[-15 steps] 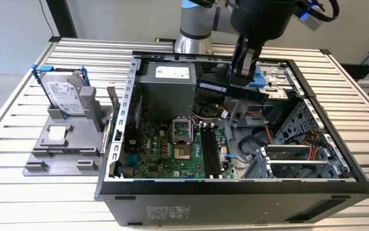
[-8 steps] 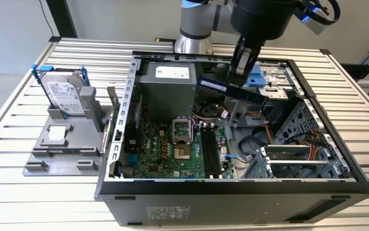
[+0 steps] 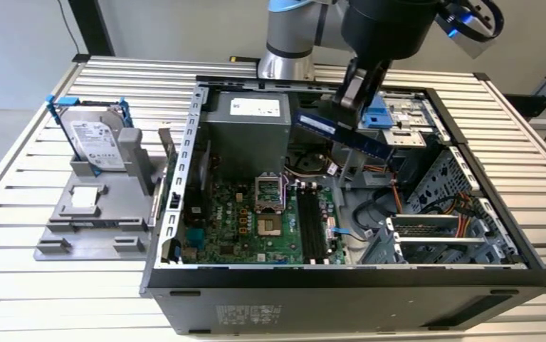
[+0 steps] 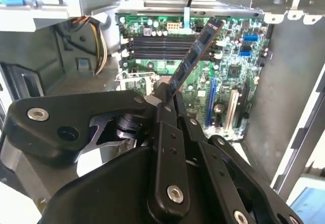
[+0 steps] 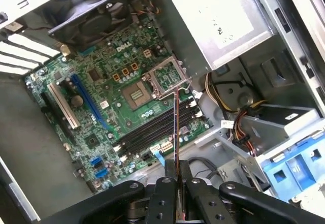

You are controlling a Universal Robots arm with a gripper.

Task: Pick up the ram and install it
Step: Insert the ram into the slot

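The picking up was done. The end effector point(image 3: 352, 107) was clenched on the ram point(image 3: 344, 135). It pinched the stick near its middle, and both ends stuck out past the fingers point(image 4: 165, 132). The ram hung in the air, tilted, over the open case point(image 3: 195, 164). It was above the part of the case near the edge of the surface point(image 3: 25, 214) where the arm stood. It touched nothing but the end effector.

The putting in was not done. In the second wrist view the ram pointed down at the green board point(image 4: 228, 71), and the long black slots point(image 4: 162, 43) lay well below it. In the first wrist view the ram looked like a thin line, seen edge-on. It ran across the slots, not along them, so I think it was not lined up yet. The slots looked empty to me.

So about half of the job was finished. The ram was held and lifted over the case, but it was not in a slot.

A hard drive point(image 3: 97, 135) stood in a grey holder point(image 3: 92, 206) beside the case, near the edge of the surface at the exterior view's left.
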